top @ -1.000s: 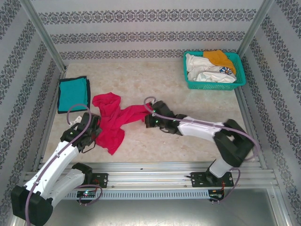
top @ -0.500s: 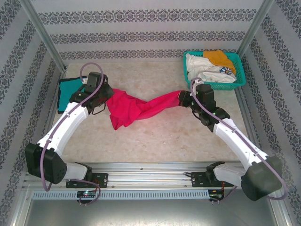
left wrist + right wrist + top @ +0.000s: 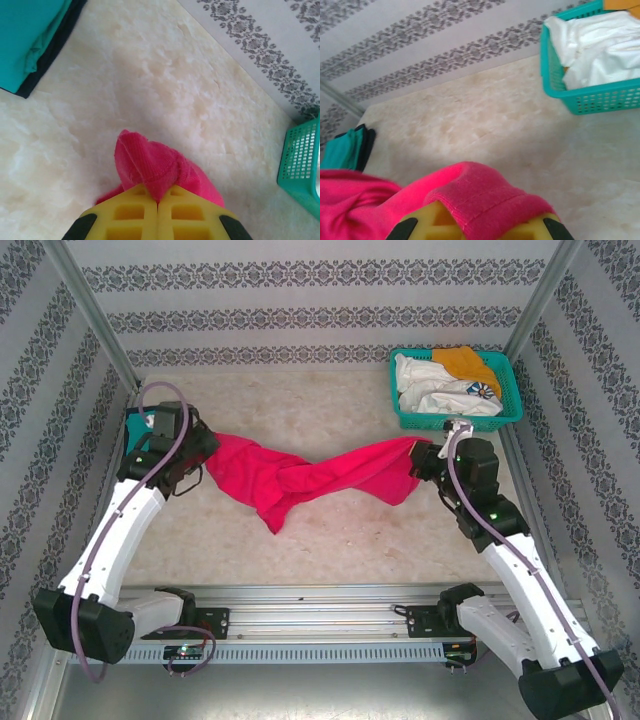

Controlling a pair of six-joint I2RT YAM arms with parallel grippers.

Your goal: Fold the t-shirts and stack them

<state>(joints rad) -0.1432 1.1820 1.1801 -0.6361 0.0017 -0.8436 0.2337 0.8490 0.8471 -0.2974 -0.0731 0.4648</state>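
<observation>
From above, the pink-red t-shirt (image 3: 300,475) lies stretched in a long band across the table (image 3: 330,550). Its long axis runs from just in front of the basket (image 3: 455,422) straight away toward the side of the table opposite the basket. The band is twisted near its middle, and two loose corners droop off it on the side facing away from the basket's row. The right gripper (image 3: 418,458) is clamped on the end nearest the basket, just clear of the basket's front rim. The left gripper (image 3: 205,445) is clamped on the end farthest from the basket, beside the folded teal t-shirt (image 3: 134,432), which the arm partly covers. White t-shirts (image 3: 430,392) and an orange t-shirt (image 3: 465,365) sit bundled inside the basket. Bare tabletop lies open on both long sides of the band.

In the left wrist view, the yellow fingers (image 3: 135,212) are pressed together with a bunched pink-red hem pinched between them and standing up past the tips. The teal t-shirt, with its dark edge, lies well away from the basket, and open table separates the two.

In the right wrist view, the pink-red hem drapes over the closed yellow fingers (image 3: 435,220). The basket stands close, beyond them. Clear table runs from it to the patterned wall (image 3: 420,30).
</observation>
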